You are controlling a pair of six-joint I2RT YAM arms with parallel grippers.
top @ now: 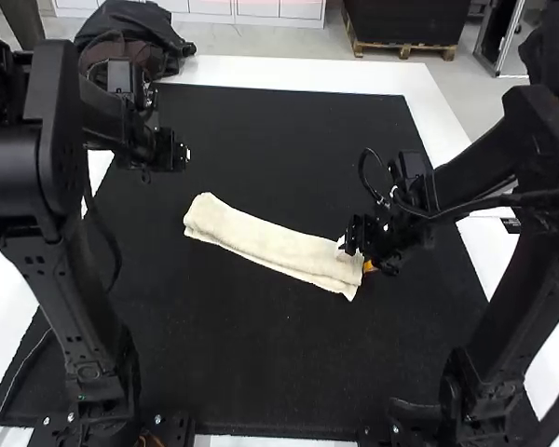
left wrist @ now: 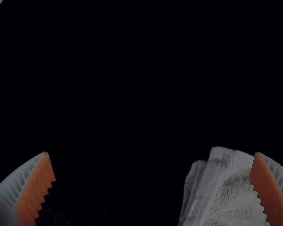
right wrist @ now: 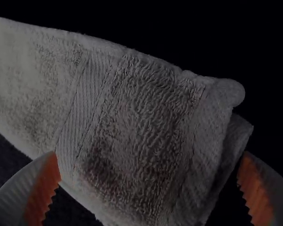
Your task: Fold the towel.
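Looming nearest, the left arm (top: pixel 70 214) and right arm (top: pixel 522 251) are flanking the black-topped surface (top: pixel 261 372). Mid-surface, a cream towel (top: pixel 270 245) is lying folded into a strip. Left end effector (top: pixel 184 155) is hanging wide open, empty; right end effector (top: pixel 357 247) is gaping, ungripping, at the towel's right end.

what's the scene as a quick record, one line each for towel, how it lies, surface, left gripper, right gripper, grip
towel: cream, ribbed band near one end
lie: folded into a long narrow strip, slanting across the mat, layered edges showing
surface: black mat on a white table
left gripper: open, near the towel's left end
right gripper: open, at the towel's right end, fingers apart
grip: neither gripper closed on the towel
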